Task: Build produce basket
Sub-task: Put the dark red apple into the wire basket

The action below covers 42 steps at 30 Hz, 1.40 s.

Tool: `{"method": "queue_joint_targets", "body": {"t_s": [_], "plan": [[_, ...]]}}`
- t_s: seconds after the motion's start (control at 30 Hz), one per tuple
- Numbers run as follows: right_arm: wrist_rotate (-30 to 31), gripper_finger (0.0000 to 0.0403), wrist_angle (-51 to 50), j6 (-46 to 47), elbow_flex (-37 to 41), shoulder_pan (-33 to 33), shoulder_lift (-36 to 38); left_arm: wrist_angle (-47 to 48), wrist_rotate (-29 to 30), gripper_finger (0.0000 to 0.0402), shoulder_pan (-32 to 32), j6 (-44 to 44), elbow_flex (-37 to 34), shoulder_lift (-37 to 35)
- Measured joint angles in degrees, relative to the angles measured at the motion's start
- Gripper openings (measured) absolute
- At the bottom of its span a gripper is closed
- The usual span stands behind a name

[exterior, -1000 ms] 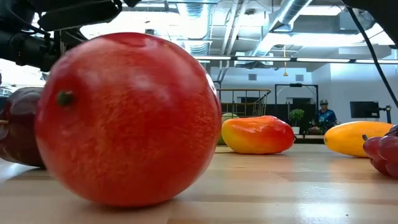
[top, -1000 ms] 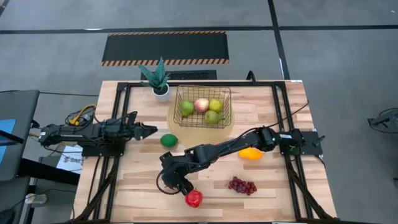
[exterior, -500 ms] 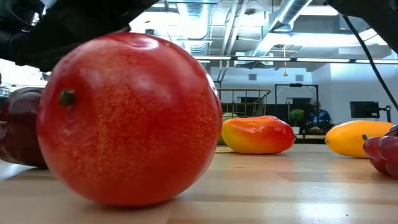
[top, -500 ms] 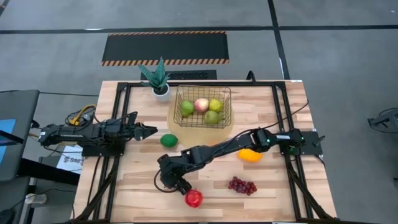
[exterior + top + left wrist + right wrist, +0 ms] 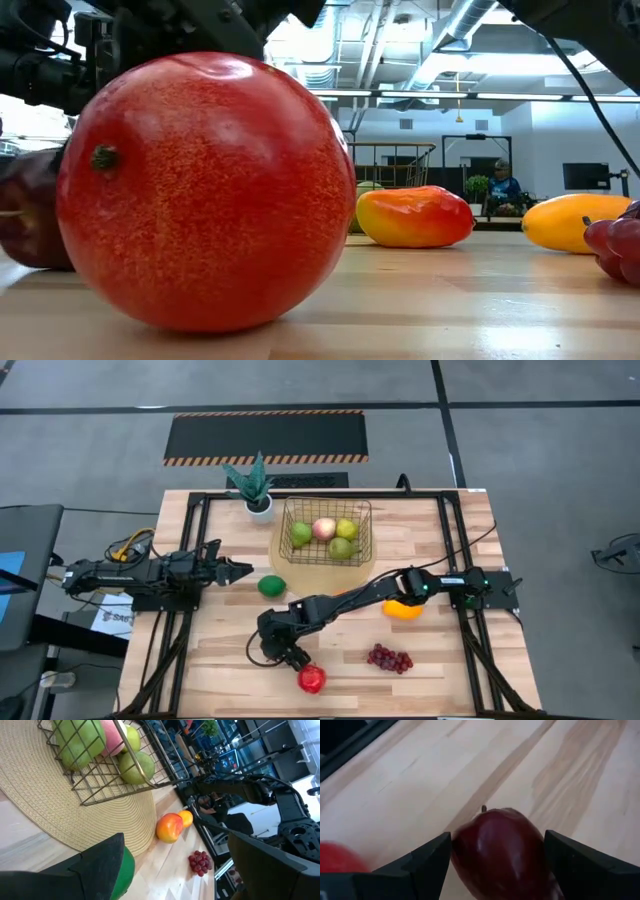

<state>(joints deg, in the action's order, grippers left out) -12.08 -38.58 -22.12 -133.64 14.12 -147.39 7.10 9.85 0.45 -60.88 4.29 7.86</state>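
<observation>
The gold wire basket (image 5: 286, 520) stands on a round woven mat at the far middle and holds green pears, a peach and a yellow-green apple. My right gripper (image 5: 288, 657) (image 5: 497, 842) is open, low over the near-left table. Its fingers stand on either side of the dark red fruit (image 5: 502, 855) (image 5: 30, 215), which rests on the table. The red apple (image 5: 312, 679) (image 5: 205, 190) lies just near of it. Lime (image 5: 271, 586), mango (image 5: 415, 217), yellow-orange fruit (image 5: 403, 608) and grapes (image 5: 390, 658) lie on the wood. My left gripper (image 5: 243, 570) waits open at the left. My right gripper comes at the dark red fruit slanting down from above. One finger (image 5: 432, 862) stands close against the fruit's side (image 5: 462, 842) and the other finger (image 5: 580, 865) close beside its opposite side. I cannot tell whether either finger touches it. The fruit sits on the table.
A spiky potted plant (image 5: 256, 488) stands at the far left beside the basket. Black frame rails (image 5: 190, 560) run along both table sides. The right arm (image 5: 360, 598) lies across the table's middle, over the mango. A person (image 5: 500, 185) shows far off in the room.
The right arm has lowered its gripper around the dark red fruit. In the low view, more of the dark gripper now shows above the red apple. The fruits have stayed in place.
</observation>
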Motion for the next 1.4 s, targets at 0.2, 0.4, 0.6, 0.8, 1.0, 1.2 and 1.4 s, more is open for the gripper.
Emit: {"method": "queue_joint_targets", "body": {"t_s": [0.2, 0.4, 0.6, 0.8, 1.0, 1.2, 1.4], "plan": [[-0.08, 0.0331, -1.22, 1.19, -0.07, -0.05, -0.42, 0.02, 0.00, 0.0341, 0.02, 0.00, 0.02, 0.00], [0.30, 0.0331, -1.37, 3.58, -0.11, -0.07, -0.68, 0.01, 0.00, 0.0341, 0.02, 0.00, 0.04, 0.00], [2.74, 0.0338, -3.12, 7.11, 0.02, -0.01, 0.13, 0.00, 0.00, 0.0341, 0.02, 0.00, 0.04, 0.00], [3.28, 0.0348, -6.31, 8.53, -1.11, -0.01, 0.08, 0.00, -0.01, 0.0341, 0.02, 0.00, 0.04, 0.01], [3.49, 0.0358, -9.48, 8.14, -1.18, -0.03, 0.22, 0.43, 0.00, 0.0341, 0.02, 0.01, 0.07, 0.02], [3.57, 0.0366, -13.14, 8.27, -1.03, -0.47, -0.02, 1.24, -0.02, 0.0341, 0.02, 0.00, 0.07, 0.02], [4.48, 0.0365, -13.64, 7.74, -1.03, -0.77, -0.02, 1.24, -0.02, 0.0341, 0.02, -0.22, 0.07, 0.02]]}}
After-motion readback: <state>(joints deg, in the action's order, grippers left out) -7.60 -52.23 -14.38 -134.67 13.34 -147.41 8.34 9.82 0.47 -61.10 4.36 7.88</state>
